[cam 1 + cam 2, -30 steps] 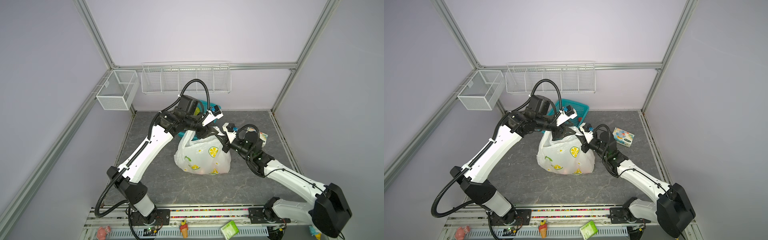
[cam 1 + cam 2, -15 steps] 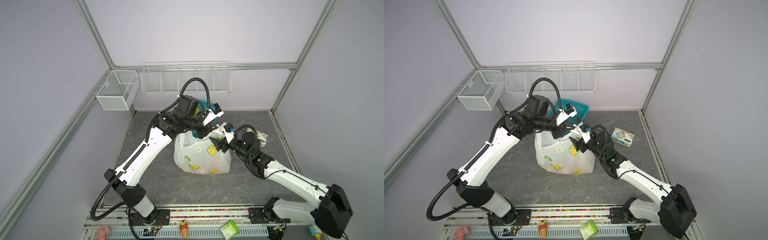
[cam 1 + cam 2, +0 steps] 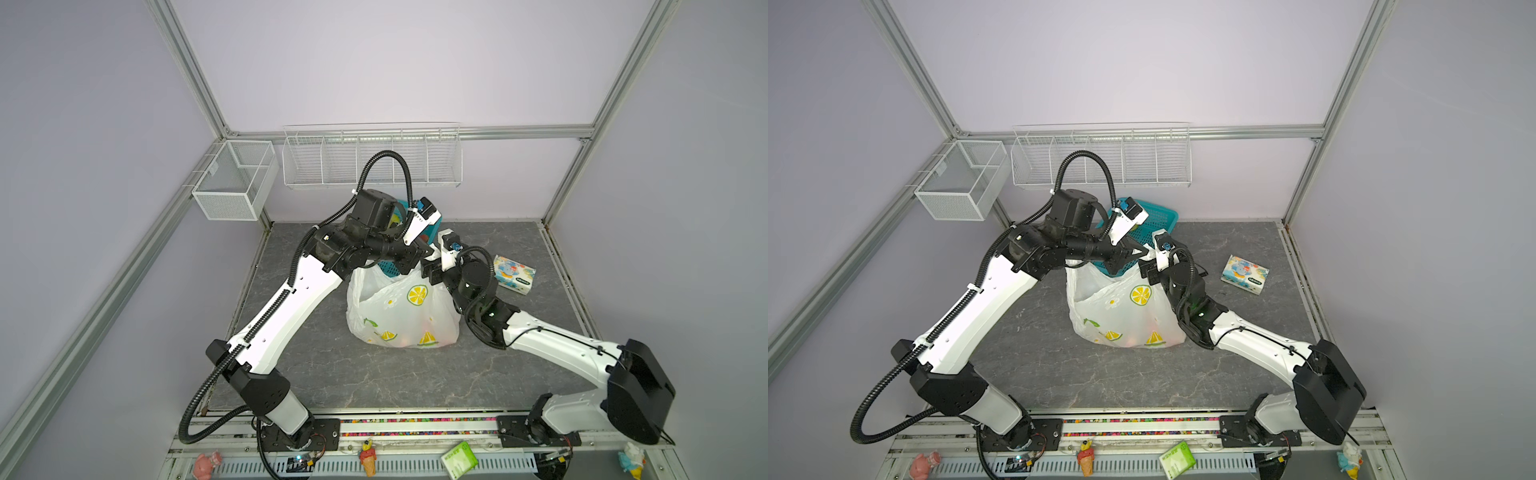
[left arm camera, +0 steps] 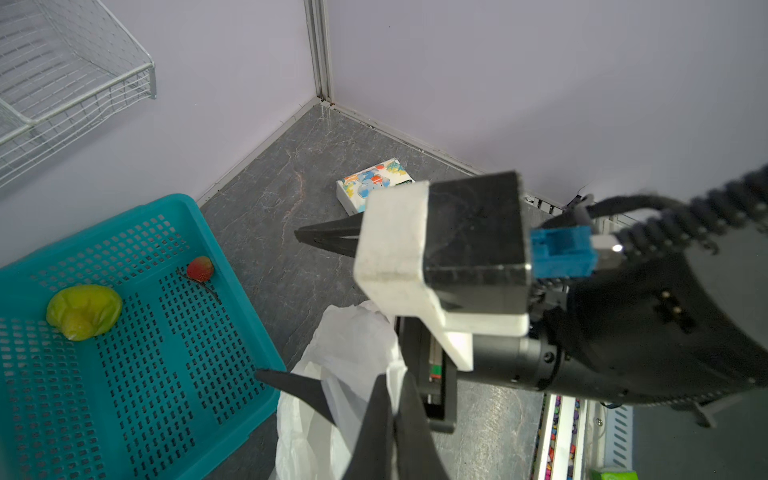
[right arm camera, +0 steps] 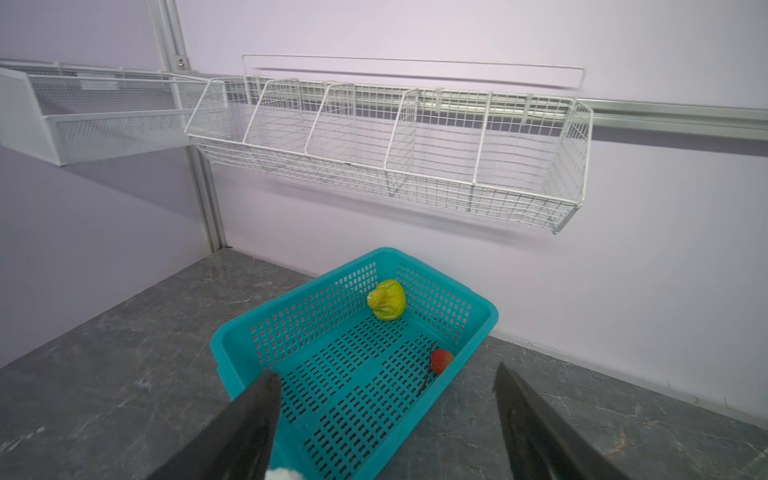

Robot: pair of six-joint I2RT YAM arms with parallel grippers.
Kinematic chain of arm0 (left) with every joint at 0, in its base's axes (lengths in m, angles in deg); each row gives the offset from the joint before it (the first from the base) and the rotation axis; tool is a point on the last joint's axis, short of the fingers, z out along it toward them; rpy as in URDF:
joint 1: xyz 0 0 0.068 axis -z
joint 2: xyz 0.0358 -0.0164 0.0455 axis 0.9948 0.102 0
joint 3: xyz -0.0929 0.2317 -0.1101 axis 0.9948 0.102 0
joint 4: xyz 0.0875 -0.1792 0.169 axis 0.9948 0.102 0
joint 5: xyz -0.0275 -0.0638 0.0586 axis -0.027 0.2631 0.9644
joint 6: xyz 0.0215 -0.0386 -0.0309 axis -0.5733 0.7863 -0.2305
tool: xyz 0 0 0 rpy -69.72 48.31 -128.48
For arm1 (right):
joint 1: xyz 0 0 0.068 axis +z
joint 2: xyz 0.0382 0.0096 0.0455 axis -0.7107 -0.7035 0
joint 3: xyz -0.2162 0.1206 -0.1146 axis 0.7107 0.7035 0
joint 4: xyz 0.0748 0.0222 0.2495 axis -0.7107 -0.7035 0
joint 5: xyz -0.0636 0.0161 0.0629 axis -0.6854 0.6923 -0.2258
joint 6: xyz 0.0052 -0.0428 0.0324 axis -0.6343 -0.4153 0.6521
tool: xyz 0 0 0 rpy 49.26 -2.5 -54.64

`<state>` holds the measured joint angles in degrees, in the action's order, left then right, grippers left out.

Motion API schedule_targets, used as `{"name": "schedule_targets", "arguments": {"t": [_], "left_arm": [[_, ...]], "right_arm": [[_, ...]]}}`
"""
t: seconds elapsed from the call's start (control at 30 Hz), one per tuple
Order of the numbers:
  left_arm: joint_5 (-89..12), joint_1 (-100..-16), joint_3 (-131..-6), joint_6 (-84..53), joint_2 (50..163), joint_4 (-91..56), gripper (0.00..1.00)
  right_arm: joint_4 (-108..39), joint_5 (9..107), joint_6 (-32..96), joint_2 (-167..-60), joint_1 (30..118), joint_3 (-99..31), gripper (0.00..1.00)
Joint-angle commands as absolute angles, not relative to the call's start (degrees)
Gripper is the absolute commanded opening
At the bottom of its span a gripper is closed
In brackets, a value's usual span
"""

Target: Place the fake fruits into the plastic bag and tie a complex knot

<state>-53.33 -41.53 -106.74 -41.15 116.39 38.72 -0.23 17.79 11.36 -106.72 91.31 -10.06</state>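
Left wrist view: the left gripper (image 4: 395, 384) is closed, its two black fingers (image 4: 370, 428) pinching a fold of white film at the top of the plastic bag (image 4: 353, 345). The right gripper (image 4: 276, 303) stands just beside it with fingers spread wide, holding nothing. Bag film lies near the root of its lower finger; contact cannot be determined.

In a top view the bag hangs directly below both grippers with its base on the floor (image 3: 374, 374). The fake fruits (image 3: 407, 341) show as pink-orange patches through the film at the bottom. Ahead of the right gripper's open fingers sits a teal basket (image 5: 232, 345) containing a yellow-green fruit (image 5: 386, 305) and a strawberry (image 5: 441, 360). Loading therefore appears incomplete.

Handling assessment: the film is thin, limp and slick. It will crumple, slide between fingers and likely tear under a sharp pull. The fruits look light but weigh the base down, which should anchor it while the top is drawn up.

Recommended hold: a bunched handle loop, several layers thick, gripped close beside the left gripper's pinch, never the single-layer body wall.
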Motion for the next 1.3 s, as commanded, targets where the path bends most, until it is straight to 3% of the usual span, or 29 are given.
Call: {"name": "schedule_targets", "arguments": {"t": [0.0, 0.13, 0.57, 0.77, 0.87, 1.0, 1.17, 1.27], "left_arm": [[-58.21, -43.18, -108.43, -34.81, 115.25, 37.81, 0.00], [-59.39, -45.63, -107.47, -29.76, 113.86, 35.09, 0.00], [-54.89, -46.97, -107.20, -28.36, 113.69, 34.74, 0.00], [-47.53, -46.97, -107.80, -27.91, 113.60, 35.63, 0.00], [-47.22, -47.05, -105.93, -28.26, 112.53, 35.14, 0.00], [-48.82, -47.31, -103.38, -28.18, 111.05, 32.93, 0.00], [-52.49, -47.40, -103.88, -28.92, 110.95, 32.17, 0.00], [-53.48, -47.40, -104.03, -29.23, 111.20, 32.54, 0.00]], "right_arm": [[4.72, 7.16, 12.03, -109.27, 91.57, -11.05, 0.76], [3.95, 6.59, 13.19, -110.04, 91.58, -6.40, 0.68], [-1.36, 20.45, 13.13, -105.92, 91.43, 0.78, 0.33], [-2.40, 25.73, 11.84, -104.48, 91.22, 1.06, 0.13], [-2.50, 25.83, 11.74, -104.15, 90.86, 1.38, 0.10], [-4.81, 27.77, 11.49, -102.60, 89.86, 1.13, 0.15], [-11.43, 33.73, 9.65, -100.41, 88.28, 0.03, 0.56], [-14.79, 40.20, 8.64, -98.85, 86.16, -0.70, 0.71]]}}
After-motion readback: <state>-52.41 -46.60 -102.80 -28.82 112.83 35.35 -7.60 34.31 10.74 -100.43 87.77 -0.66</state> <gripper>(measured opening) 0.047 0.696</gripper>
